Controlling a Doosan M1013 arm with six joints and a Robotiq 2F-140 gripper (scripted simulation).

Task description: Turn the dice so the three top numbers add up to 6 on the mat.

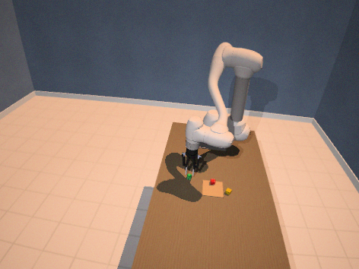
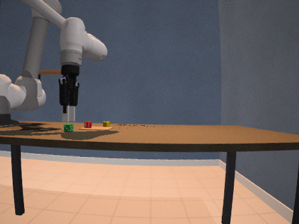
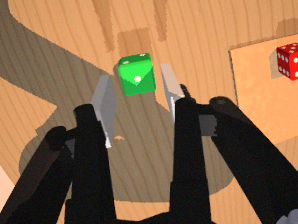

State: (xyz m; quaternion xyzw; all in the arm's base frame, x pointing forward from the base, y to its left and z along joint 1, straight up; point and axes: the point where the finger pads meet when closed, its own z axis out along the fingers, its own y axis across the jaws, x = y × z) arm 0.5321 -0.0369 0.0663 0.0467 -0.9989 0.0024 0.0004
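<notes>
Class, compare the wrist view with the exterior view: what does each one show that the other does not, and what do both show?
Only the wrist view shows the gap either side of the green die between the two fingers, and the die's top face, with its one white pip clear to see.

Only the exterior view shows the yellow die, the table legs, and the gripper hanging above the table, holding nothing.

Both show the green die, the red die and the mat.
</notes>
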